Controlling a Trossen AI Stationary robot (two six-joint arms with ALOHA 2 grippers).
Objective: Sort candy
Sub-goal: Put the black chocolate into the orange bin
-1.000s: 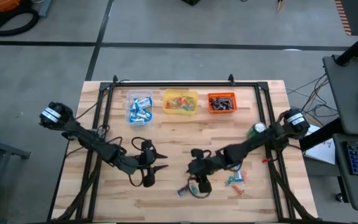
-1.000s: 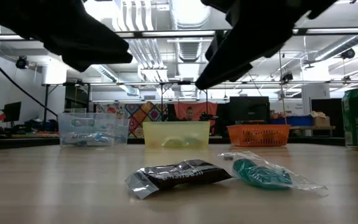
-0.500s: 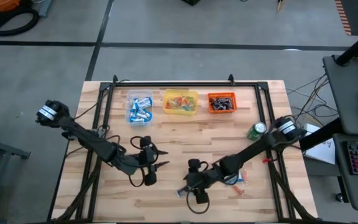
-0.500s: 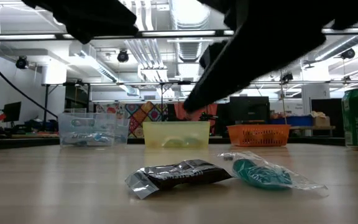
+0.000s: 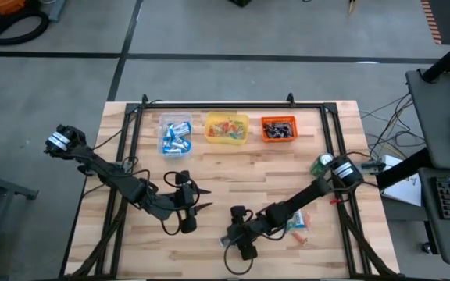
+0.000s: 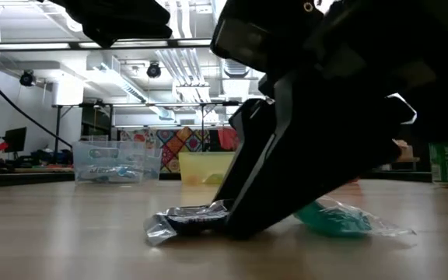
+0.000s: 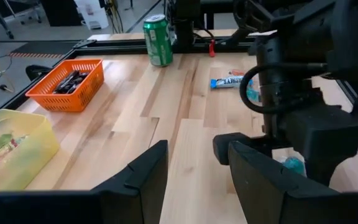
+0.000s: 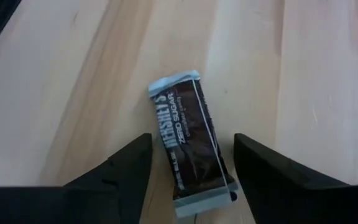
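lowered since before, right gripper (image 8: 188, 180) — fingers spread — straddles glossy brown candy bar (image 8: 191, 144); left gripper (image 5: 199, 199) open.

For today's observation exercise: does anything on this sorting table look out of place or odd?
One thing stands out: a green drink can stands upright near the table's right edge, beside the right arm, and is no candy. Otherwise, loose candies wait unsorted, and the open right gripper straddles a dark brown candy bar. The left gripper hovers open.

candy bar (image 8: 192, 142): dark brown, silver ends | basket (image 7: 68, 84): orange | can (image 7: 158, 40): green
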